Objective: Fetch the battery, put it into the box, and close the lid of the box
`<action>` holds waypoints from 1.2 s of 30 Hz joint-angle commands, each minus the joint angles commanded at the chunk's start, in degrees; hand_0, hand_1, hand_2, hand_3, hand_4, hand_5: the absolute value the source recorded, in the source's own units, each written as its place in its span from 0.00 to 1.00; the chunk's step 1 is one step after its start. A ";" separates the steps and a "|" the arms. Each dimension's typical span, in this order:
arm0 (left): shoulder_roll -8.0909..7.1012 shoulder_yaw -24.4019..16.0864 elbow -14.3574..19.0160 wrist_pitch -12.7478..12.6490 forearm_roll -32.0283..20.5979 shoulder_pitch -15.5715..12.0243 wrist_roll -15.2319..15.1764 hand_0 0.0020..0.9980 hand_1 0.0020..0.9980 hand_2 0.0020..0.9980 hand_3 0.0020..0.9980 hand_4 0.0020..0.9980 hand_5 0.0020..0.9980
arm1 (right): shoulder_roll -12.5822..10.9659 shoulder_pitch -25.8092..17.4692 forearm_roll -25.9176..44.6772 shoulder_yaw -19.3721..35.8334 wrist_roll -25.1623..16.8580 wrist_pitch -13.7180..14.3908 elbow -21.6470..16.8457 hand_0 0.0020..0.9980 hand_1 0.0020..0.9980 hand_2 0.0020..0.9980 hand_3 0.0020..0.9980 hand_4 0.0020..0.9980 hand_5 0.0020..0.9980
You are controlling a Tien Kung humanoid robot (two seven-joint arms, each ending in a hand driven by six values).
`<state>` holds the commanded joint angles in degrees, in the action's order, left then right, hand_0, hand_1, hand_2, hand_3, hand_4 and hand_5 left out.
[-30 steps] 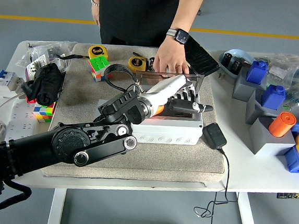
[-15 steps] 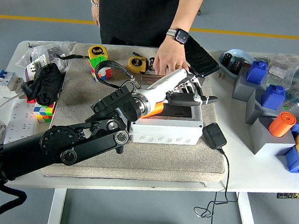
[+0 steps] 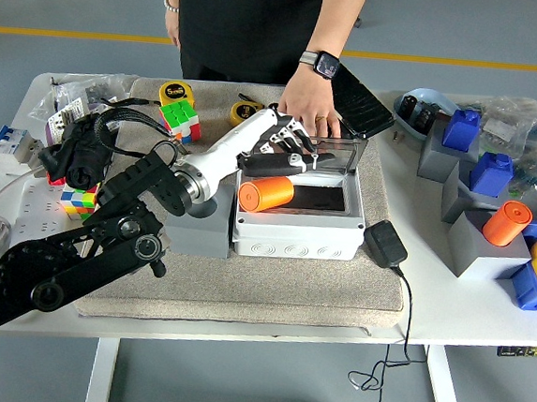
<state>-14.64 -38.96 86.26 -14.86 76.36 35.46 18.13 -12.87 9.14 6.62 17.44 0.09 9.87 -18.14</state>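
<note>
White and black, the left hand (image 3: pixel 278 145) reaches over the back of the box (image 3: pixel 297 224), its fingers loosely spread and holding nothing, probably going for the lid (image 3: pixel 322 152). This clear lid stands upright because a person's hand (image 3: pixel 305 105) steadies it from behind. Inside the box lies 1 orange battery (image 3: pixel 265 192), askew with one end on the left rim, so it must still be seated before the closing.

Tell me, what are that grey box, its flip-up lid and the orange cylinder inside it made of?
The grey box looks like moulded matte plastic: even light grey, rounded corners, embossed circles on its front. Its lid, held up by a person's hand, seems clear, slightly smoky plastic, since shapes show through it. The orange cylinder has a smooth, faintly glossy skin, probably plastic or a wrap; the picture leaves that open.
</note>
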 joint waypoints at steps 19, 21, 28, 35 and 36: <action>-6.65 -2.56 5.00 1.03 1.15 -8.41 0.75 0.25 0.48 0.43 0.24 1.00 0.71 | -0.04 -0.02 -0.20 0.35 -0.04 -0.03 -0.07 0.58 0.64 0.66 0.57 0.94 0.50; -7.03 -2.11 5.06 1.07 0.91 -8.38 0.72 0.25 0.48 0.43 0.24 1.00 0.71 | -0.10 -0.16 -0.03 0.35 -0.02 -0.07 -0.04 0.58 0.64 0.66 0.57 0.94 0.50; -4.09 0.67 1.91 0.70 -0.21 -5.66 0.18 0.25 0.47 0.44 0.24 1.00 0.71 | -0.13 -0.10 -0.20 0.52 -0.01 -0.01 -0.07 0.58 0.64 0.66 0.57 0.94 0.50; 1.04 4.30 -3.28 0.10 -2.25 -0.71 -1.31 0.25 0.48 0.45 0.25 1.00 0.71 | -0.08 0.15 0.06 0.47 -0.12 0.04 -0.17 0.57 0.64 0.66 0.57 0.94 0.49; 1.55 4.62 -3.86 -0.03 -2.58 -0.12 -1.57 0.25 0.48 0.45 0.25 1.00 0.71 | -0.10 0.15 0.06 0.47 -0.11 0.04 -0.18 0.57 0.64 0.66 0.57 0.94 0.49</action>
<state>-13.09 -34.33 82.40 -14.89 73.78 35.34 16.56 -12.97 9.30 6.68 17.91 -0.02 9.90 -18.33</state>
